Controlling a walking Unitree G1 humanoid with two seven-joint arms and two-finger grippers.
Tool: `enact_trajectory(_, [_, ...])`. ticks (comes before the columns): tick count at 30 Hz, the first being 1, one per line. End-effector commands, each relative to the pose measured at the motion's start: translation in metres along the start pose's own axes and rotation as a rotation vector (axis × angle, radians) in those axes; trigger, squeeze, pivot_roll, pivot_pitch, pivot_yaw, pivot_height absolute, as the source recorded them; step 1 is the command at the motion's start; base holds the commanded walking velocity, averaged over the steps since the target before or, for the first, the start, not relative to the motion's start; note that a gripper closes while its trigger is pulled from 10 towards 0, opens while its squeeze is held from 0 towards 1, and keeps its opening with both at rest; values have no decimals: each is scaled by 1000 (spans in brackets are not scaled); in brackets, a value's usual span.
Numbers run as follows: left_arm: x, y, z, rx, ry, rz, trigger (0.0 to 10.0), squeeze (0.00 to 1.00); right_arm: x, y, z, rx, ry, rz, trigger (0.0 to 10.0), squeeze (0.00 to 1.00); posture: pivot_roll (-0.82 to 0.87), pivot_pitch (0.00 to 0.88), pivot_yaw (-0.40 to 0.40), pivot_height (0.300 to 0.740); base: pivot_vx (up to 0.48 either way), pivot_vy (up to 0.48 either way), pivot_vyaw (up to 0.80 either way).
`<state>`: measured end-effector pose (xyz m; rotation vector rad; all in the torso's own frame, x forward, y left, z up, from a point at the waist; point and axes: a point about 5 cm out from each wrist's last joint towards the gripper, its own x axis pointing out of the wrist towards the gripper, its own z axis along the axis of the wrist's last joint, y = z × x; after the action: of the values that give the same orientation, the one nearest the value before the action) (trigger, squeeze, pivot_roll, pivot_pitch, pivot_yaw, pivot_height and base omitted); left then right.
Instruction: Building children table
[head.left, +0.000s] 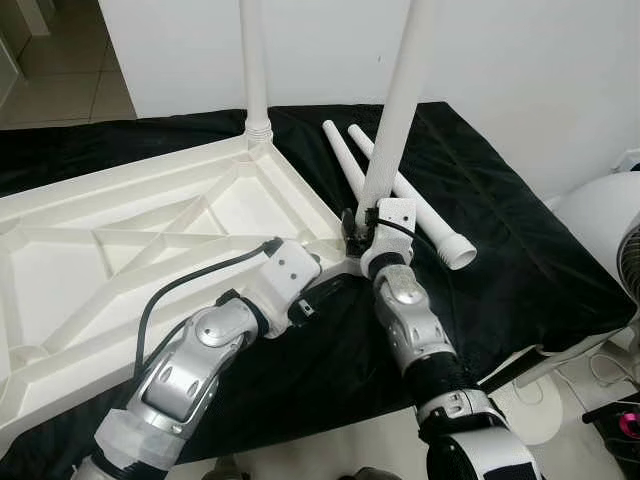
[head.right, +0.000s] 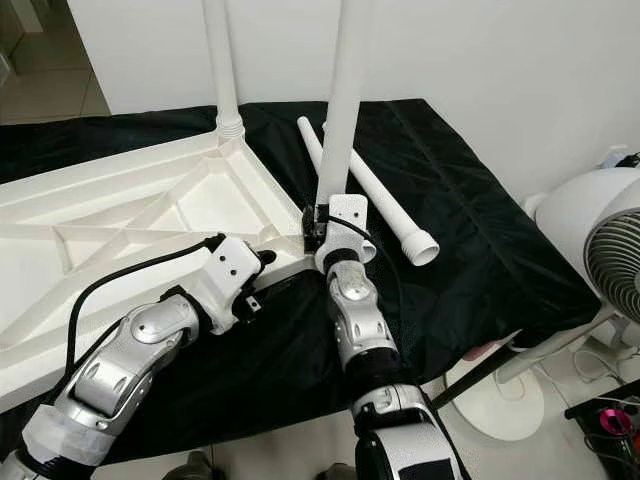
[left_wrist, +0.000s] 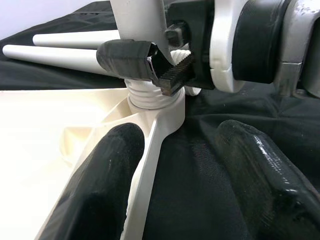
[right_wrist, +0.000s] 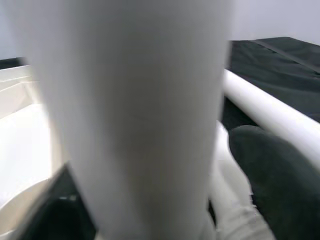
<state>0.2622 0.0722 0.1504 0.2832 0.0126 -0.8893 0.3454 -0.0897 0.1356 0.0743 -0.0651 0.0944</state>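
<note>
Black cloth (head.left: 520, 250), table leg (head.left: 395, 110) top cropped

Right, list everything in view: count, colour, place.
tabletop: one, white, upside down on the cloth, ribs up
standing legs: two, white; one in the far corner socket, one at the near corner
loose legs: two, white, lying side by side on the cloth right of the tabletop
cloth: one, black, under everything
fan: one, white, far right
left pincer: open, straddling the tabletop's near corner rim
right pincer: open around the near standing leg, low down
</note>
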Motion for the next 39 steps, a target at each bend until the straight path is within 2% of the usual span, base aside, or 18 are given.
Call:
enact_trajectory(1, [-1, -3, -2, 3, 14, -34, 10000, 0, -2, -2, 1, 10, -2, -6, 10000, 1000, 1, 0, -51, 740, 0, 0, 0])
enact_trajectory(4, [-2, -4, -2, 4, 14, -35, 10000, 0, -4, -5, 1, 3, -7, -14, 10000, 980, 1, 0, -51, 740, 0, 0, 0])
enact_trajectory(5, [-2, -4, -2, 5, 14, -36, 10000, 0, -6, -6, 1, 1, -7, -14, 10000, 0, 1, 0, -51, 740, 0, 0, 0])
enact_trajectory(12, [-3, 4, 0, -13, 13, -8, 10000, 0, -25, 3, -1, 6, -37, 100, 10000, 0, -16, 0, -39, 740, 0, 0, 0])
enact_trajectory(15, [-3, 6, 1, -13, 8, 2, 10000, 0, -28, 3, -1, 6, -44, 110, 10000, 0, -16, 0, -39, 740, 0, 0, 0])
enact_trajectory(16, [-4, 13, 3, -16, 0, 35, 10000, 0, -36, 3, -1, -9, -60, 138, 10000, 0, -21, 0, -36, 740, 0, 0, 0])
enact_trajectory(17, [-4, 13, 3, -16, 0, 35, 10000, 0, -36, 3, -1, -9, -60, 138, 10000, 0, -21, 0, -36, 740, 0, 0, 0])
enact_trajectory(19, [-5, 23, 4, -22, -2, 77, 10000, 0, -46, 1, -2, -27, -78, 182, 10000, 0, -23, 0, -33, 740, 0, 0, 0])
enact_trajectory(29, [-14, 43, 1, -20, 27, 151, 10000, 0, -66, -6, -2, -17, -96, 269, 10000, 0, -28, 0, -17, 740, 0, 0, 0])
enact_trajectory(31, [-14, 43, 1, -20, 27, 151, 10000, 0, -66, -6, -2, -17, -96, 269, 10000, 0, -28, 0, -17, 740, 0, 0, 0])
enact_trajectory(37, [-19, 54, -13, -3, 101, 215, 10000, 0, -75, -12, -4, -18, -90, 284, 10000, 0, -31, 0, -7, 740, 0, 0, 0])
enact_trajectory(39, [-19, 58, -23, -11, 163, 248, 10000, 0, -76, -13, -4, -14, -88, 269, 10000, 0, -33, 0, 1, 740, 0, 0, 0])
